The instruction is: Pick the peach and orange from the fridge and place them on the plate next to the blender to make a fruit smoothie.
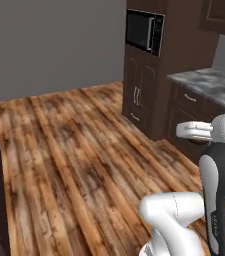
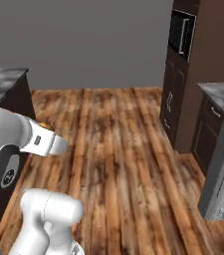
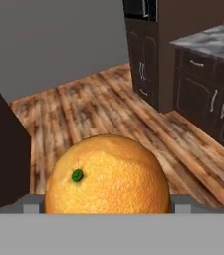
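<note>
A large round orange [image 3: 106, 177] with a green stem dot sits low in the hand view, held between my gripper's grey fingers [image 3: 31, 204]. My gripper [image 3: 107, 206] is shut on it. In the left base view the white hand and gripper [image 1: 186, 131] hang at the right, over the wooden floor, with a sliver of the orange [image 1: 200, 142] under them. From the right base view a bit of the orange [image 2: 45, 125] peeks above the gripper [image 2: 54, 142]. The fridge's grey door [image 2: 223, 164] stands at the right edge. The peach, plate and blender are out of view.
A tall dark cabinet holds a microwave [image 1: 144, 31]. Beside it runs a dark cabinet row under a marbled counter [image 1: 209, 82]. Another dark counter block [image 2: 4, 89] stands at the left. Open wooden floor [image 2: 113, 149] lies between them.
</note>
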Controlling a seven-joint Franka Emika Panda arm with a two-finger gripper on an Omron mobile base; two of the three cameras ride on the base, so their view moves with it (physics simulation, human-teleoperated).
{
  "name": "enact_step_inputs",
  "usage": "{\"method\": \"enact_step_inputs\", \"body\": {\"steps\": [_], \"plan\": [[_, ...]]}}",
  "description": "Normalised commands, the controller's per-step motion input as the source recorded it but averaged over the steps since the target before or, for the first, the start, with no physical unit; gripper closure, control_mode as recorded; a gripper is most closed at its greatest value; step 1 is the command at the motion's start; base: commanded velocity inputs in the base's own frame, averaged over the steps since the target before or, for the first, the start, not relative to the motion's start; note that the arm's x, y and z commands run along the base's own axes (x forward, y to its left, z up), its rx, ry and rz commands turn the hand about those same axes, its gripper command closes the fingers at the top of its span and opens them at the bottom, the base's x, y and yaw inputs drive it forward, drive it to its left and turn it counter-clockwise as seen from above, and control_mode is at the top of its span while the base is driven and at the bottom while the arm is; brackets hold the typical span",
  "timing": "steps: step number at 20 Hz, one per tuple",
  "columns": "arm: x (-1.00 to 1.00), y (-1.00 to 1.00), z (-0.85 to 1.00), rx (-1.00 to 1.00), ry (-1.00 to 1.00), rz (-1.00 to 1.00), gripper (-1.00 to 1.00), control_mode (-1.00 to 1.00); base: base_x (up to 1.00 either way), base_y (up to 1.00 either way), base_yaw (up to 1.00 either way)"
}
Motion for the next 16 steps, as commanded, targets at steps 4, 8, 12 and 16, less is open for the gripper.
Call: {"method": "enact_step_inputs", "body": {"steps": [4,8,12,16], "plan": [[0.00,0.00,0.00,0.00,0.00,0.00,1.00,1.00,0.00,0.00,1.00],[0.00,0.00,0.00,0.00,0.00,0.00,1.00,1.00,0.00,0.00,1.00],[0.00,0.00,0.00,0.00,0.00,0.00,1.00,1.00,0.01,0.00,0.90],[0.00,0.00,0.00,0.00,0.00,0.00,1.00,1.00,0.16,0.00,0.38]]}}
